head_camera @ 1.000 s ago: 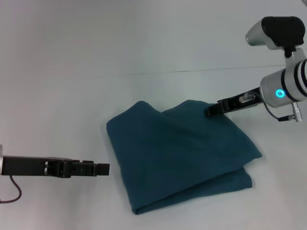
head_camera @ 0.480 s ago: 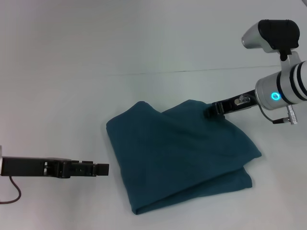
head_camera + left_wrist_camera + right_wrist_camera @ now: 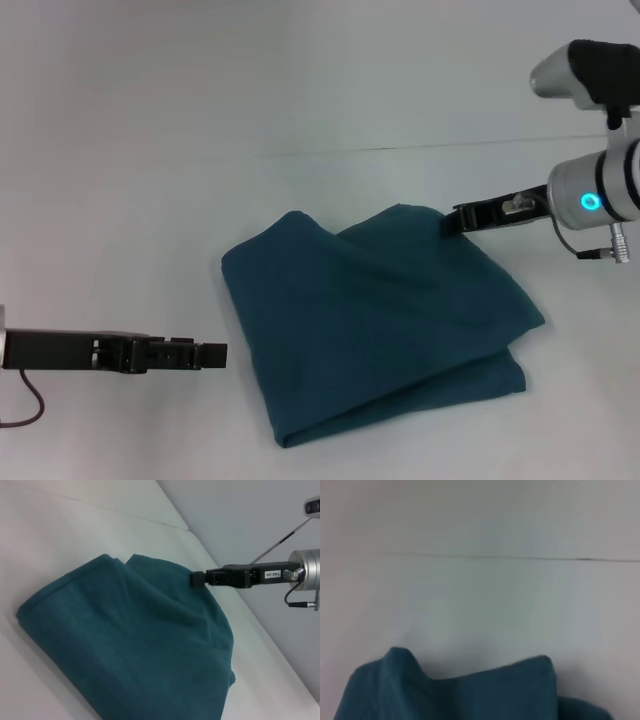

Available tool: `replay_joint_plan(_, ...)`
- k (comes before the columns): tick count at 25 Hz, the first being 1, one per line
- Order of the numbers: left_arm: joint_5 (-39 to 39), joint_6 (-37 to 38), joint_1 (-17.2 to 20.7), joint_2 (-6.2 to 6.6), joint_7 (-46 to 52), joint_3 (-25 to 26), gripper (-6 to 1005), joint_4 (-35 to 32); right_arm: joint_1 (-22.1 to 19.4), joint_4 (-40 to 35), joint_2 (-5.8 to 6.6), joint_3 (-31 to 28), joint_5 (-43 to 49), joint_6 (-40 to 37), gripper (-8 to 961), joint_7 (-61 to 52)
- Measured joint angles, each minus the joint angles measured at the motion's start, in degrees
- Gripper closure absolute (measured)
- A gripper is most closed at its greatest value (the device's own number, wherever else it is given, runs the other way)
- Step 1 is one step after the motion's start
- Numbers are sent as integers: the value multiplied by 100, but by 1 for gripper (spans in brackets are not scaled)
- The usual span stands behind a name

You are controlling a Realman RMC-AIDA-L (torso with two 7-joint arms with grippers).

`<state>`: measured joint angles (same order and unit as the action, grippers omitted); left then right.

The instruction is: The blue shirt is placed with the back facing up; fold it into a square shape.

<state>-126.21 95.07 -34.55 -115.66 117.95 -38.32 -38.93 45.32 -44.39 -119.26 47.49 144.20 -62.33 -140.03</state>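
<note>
In the middle of the white table [image 3: 130,150] lies the blue shirt [image 3: 375,325], folded over into a thick, roughly four-sided bundle turned at an angle. Its layered fold edges run along the near side and the right-hand corner, where a lower layer shows beneath the top one. Two soft humps form its far edge, with a shallow dip between them, as the right wrist view also shows [image 3: 465,692]. The cloth lies slack, with a few low creases across the top.

The right end effector [image 3: 449,223] reaches in from the right at the shirt's far right corner, its dark tip at the edge of the fabric. In the left wrist view [image 3: 196,578] the tip sits right against the cloth at that corner; whether it pinches the fabric or only meets it cannot be told, though its fingers are nearly pressed together. The silver wrist behind it carries a lit blue ring.

The left end effector [image 3: 212,353] is held low over the bare table on the near left, pointing towards the shirt and just clear of its left edge. It holds nothing; its dark fingers are spread wide, though with no gap visible between them.

A thin dark seam crosses the table beyond the shirt.
</note>
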Motion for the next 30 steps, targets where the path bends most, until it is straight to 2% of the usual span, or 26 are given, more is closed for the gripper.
replay_joint_plan(8, 0, -8, 11, 0, -3, 0, 79, 8, -413, -327, -2, -4, -505, 46, 917, -26)
replay_joint_plan(17, 0, -15, 6, 0, -7, 0, 79, 9, -578, -310, -35, -66, -578, 277, 916, -46)
replay_joint_plan(25, -105, -34, -8, 0, 65, 5, 79, -6, -601, -323, 16, -174, -579, 337, 819, -53)
replay_joint_plan(30, -320, -157, -88, 36, 739, 26, 79, -32, -680, -644, 62, -480, -578, 28, 759, -57)
